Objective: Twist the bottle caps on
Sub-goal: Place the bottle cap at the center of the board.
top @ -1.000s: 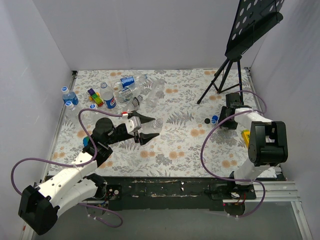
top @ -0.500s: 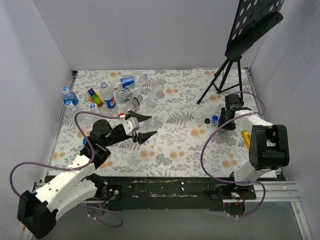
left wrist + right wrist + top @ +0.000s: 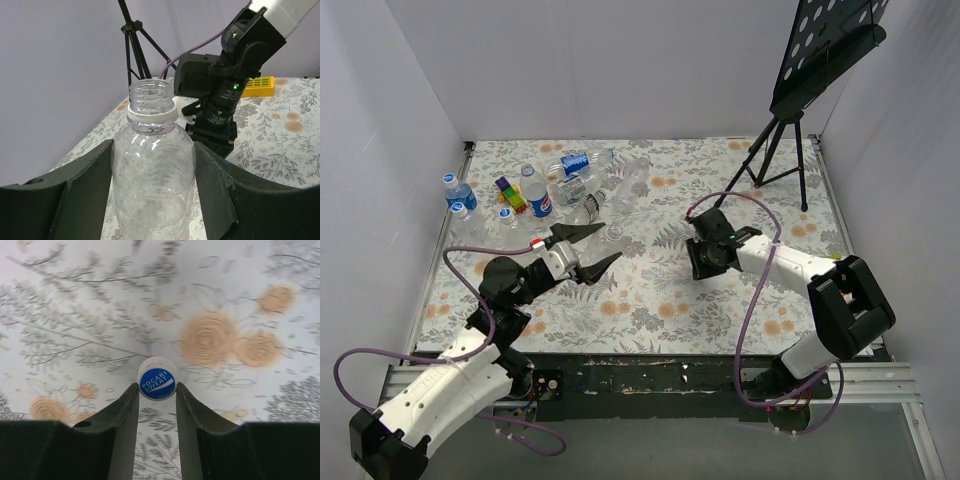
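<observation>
Tricky one from above: the clear bottle [image 3: 152, 170] all but vanishes against the floral worktop [image 3: 660, 300], and in the left wrist view its base is cut off at the bottom edge. What that view does show is the left end effector [image 3: 610, 241] clamped on the bottle's shoulder, one dark finger pressed to each side, with the threaded neck bare and open. The left arm stretches forward from its near-left base and angles right, so the bottle sits left of centre. The right arm sweeps in from the near right to mid-worktop, wrist pointing down. Its right end effector [image 3: 156, 387] is pinched narrow on one blue cap [image 3: 157, 378] printed POCARI SWEAT, and I cannot tell whether the cap touches the surface. The two end effectors are near each other but apart. So that is one bottle gripped and one cap gripped. At the far left is a pile of bottles [image 3: 582, 180], about four standing nearby and several lying overlapped, too tangled to count. There is also one colourful toy [image 3: 510, 192], one music stand [image 3: 790, 130] at the far right and one yellow block [image 3: 259, 86].
</observation>
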Robot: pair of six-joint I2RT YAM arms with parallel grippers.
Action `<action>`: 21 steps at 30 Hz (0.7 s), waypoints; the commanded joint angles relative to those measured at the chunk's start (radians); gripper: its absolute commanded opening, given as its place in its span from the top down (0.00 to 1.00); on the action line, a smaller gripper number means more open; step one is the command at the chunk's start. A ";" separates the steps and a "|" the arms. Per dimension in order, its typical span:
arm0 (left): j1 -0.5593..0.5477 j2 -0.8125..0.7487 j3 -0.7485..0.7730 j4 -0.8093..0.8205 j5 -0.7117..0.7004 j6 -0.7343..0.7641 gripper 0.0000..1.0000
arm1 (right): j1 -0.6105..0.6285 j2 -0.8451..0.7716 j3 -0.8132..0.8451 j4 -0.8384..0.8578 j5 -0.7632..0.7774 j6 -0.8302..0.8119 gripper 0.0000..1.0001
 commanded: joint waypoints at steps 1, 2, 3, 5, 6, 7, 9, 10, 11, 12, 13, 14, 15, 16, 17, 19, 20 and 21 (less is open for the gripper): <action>0.000 0.061 -0.009 0.026 0.060 -0.014 0.93 | 0.139 0.044 0.067 -0.037 0.004 0.009 0.67; -0.002 0.084 -0.008 0.026 0.085 -0.022 0.93 | 0.159 0.050 0.067 -0.041 0.006 0.009 0.67; -0.006 0.101 0.000 0.018 0.106 -0.025 0.93 | 0.175 0.056 0.066 -0.041 0.001 0.009 0.67; -0.009 0.127 0.011 0.012 0.125 -0.037 0.93 | 0.196 0.067 0.064 -0.043 -0.011 0.006 0.65; -0.009 0.132 0.011 0.012 0.128 -0.040 0.93 | 0.205 0.073 0.064 -0.046 -0.016 0.004 0.64; -0.009 0.135 0.009 0.012 0.122 -0.040 0.93 | 0.215 0.079 0.064 -0.051 -0.020 0.001 0.62; -0.009 0.131 0.006 0.015 0.102 -0.037 0.93 | 0.225 0.090 0.069 -0.063 -0.016 -0.003 0.59; -0.009 0.127 0.003 0.015 0.093 -0.033 0.93 | 0.227 0.093 0.069 -0.066 -0.013 -0.003 0.57; -0.009 0.124 0.003 0.014 0.081 -0.030 0.93 | 0.229 0.093 0.069 -0.069 -0.008 -0.002 0.55; -0.009 0.121 0.001 0.010 0.065 -0.030 0.93 | 0.229 0.090 0.070 -0.072 -0.005 -0.002 0.52; -0.009 0.121 0.003 0.009 0.050 -0.028 0.93 | 0.229 0.089 0.070 -0.074 -0.005 -0.002 0.48; -0.009 0.121 0.004 0.004 0.035 -0.028 0.94 | 0.229 0.087 0.073 -0.081 -0.007 -0.002 0.46; -0.009 0.120 0.007 -0.002 0.018 -0.027 0.94 | 0.229 0.087 0.078 -0.086 -0.005 0.000 0.42; -0.009 0.117 0.007 -0.002 0.005 -0.025 0.94 | 0.230 0.084 0.086 -0.095 -0.003 -0.002 0.39; -0.009 0.112 0.006 0.000 -0.010 -0.025 0.95 | 0.230 0.084 0.092 -0.101 -0.002 0.000 0.37; -0.009 0.103 0.001 0.009 -0.041 -0.033 0.97 | 0.235 0.078 0.112 -0.114 0.007 0.000 0.34; -0.009 0.098 0.000 0.015 -0.060 -0.036 0.98 | 0.236 0.076 0.119 -0.118 0.007 -0.002 0.33; -0.009 0.095 -0.003 0.020 -0.077 -0.040 0.99 | 0.238 0.076 0.129 -0.123 0.007 -0.002 0.34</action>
